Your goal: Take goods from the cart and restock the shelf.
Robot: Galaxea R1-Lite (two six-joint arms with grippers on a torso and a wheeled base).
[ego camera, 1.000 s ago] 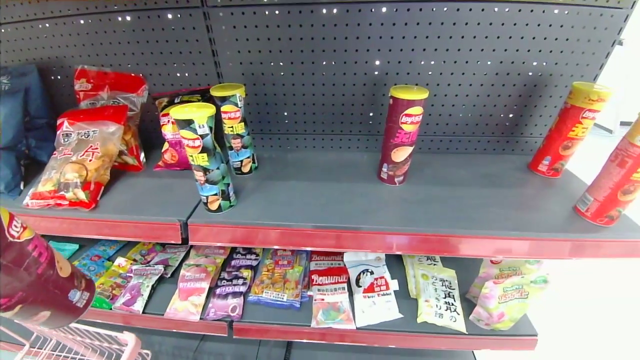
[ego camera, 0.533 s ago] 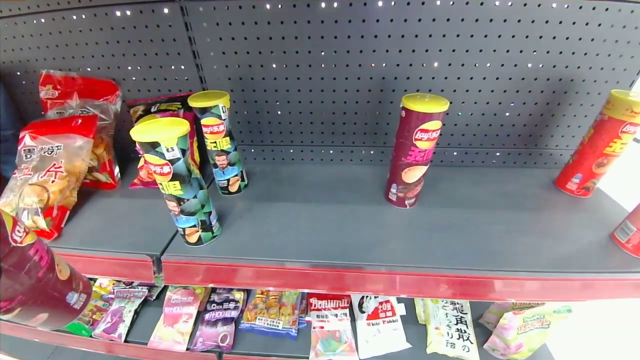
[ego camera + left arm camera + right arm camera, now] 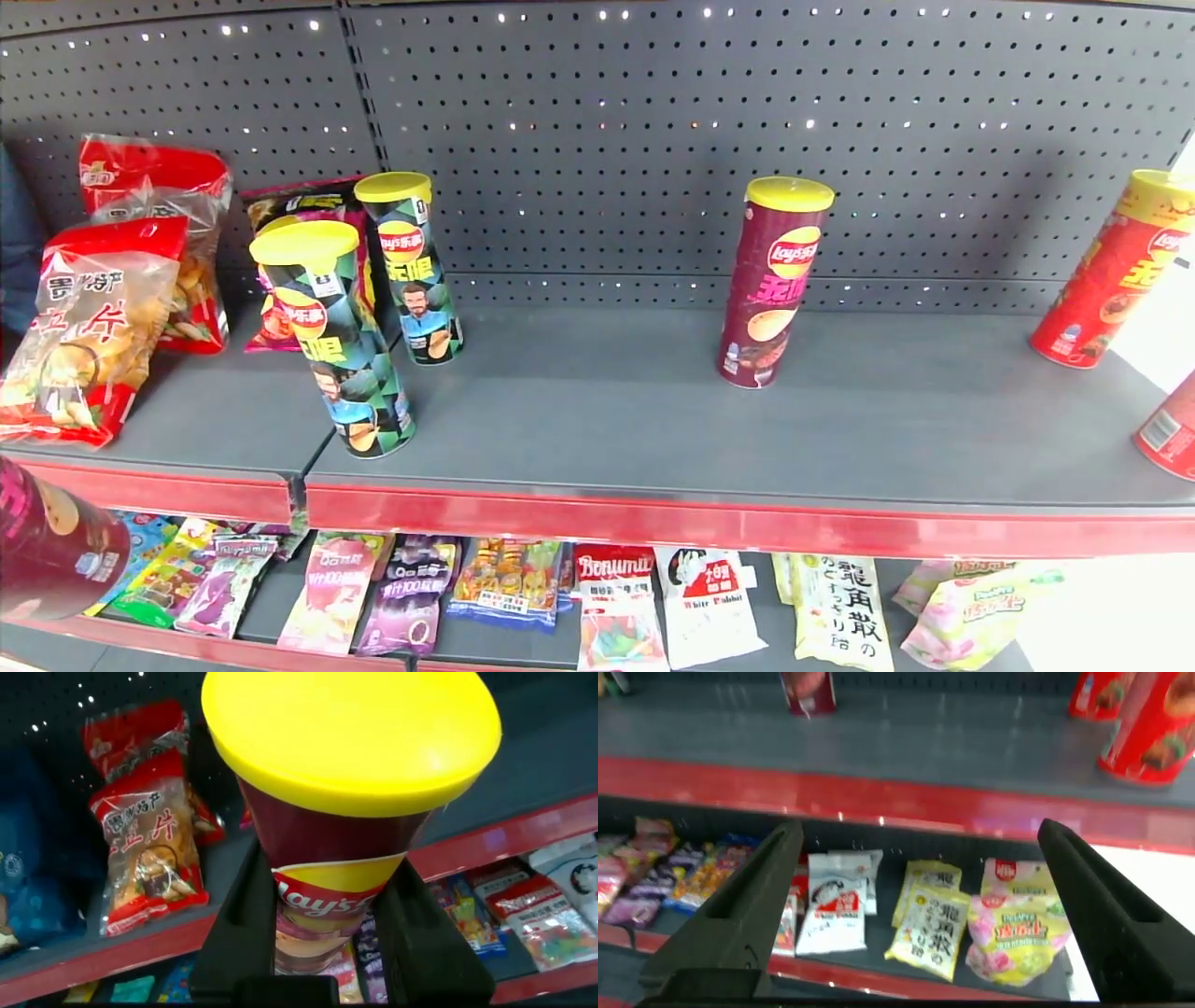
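Note:
My left gripper (image 3: pixel 336 947) is shut on a maroon chip can (image 3: pixel 338 891) with a yellow lid, one black finger on each side of it. In the head view this held can (image 3: pixel 51 551) shows at the lower left, below the front edge of the grey top shelf (image 3: pixel 653 439). A matching maroon can (image 3: pixel 773 280) stands upright toward the back of that shelf. My right gripper (image 3: pixel 920 835) is open with nothing between its fingers, in front of the lower shelf's red edge (image 3: pixel 906 793).
Two green-black cans (image 3: pixel 331 336) (image 3: pixel 411 266) stand left of centre, beside red snack bags (image 3: pixel 84 327). Red cans (image 3: pixel 1111 271) (image 3: pixel 1167 429) are at the right end. The shelf between the cans is bare. Several candy bags (image 3: pixel 616 597) lie on the lower shelf.
The head camera shifted over the last second, so the shelf looks nearer. The held maroon can has sunk lower in the head view's left corner.

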